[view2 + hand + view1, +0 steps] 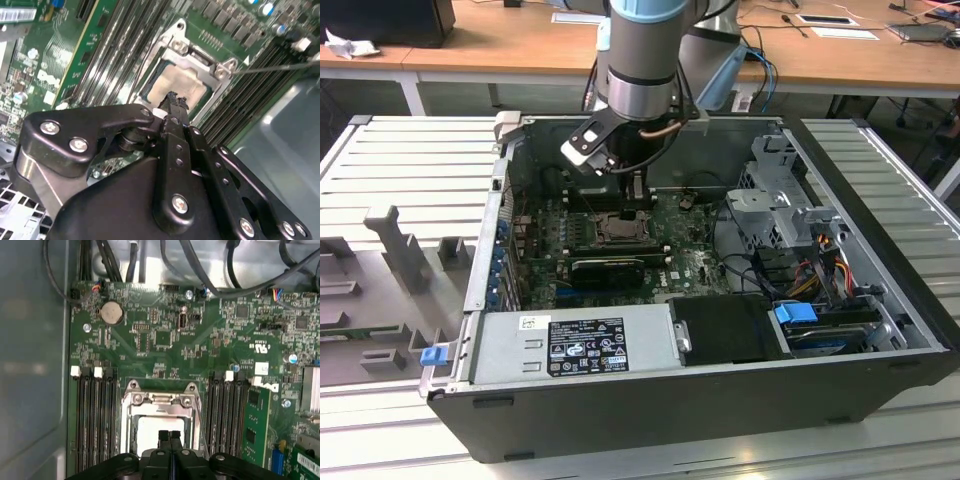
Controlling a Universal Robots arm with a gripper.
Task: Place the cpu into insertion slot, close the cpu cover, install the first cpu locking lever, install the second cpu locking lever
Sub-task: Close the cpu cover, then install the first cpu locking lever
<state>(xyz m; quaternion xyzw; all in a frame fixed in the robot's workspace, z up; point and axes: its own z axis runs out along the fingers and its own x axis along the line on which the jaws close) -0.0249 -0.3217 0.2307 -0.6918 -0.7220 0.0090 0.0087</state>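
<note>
Pincer clenched, fingertips pressed together, nothing between; poised over cpu beneath closed cpu cover.

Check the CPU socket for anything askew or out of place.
One thing: a thin locking lever juts out from the corner of the cpu cover across the memory slots, seemingly unlatched. The cpu looks seated squarely under the cover.
</note>
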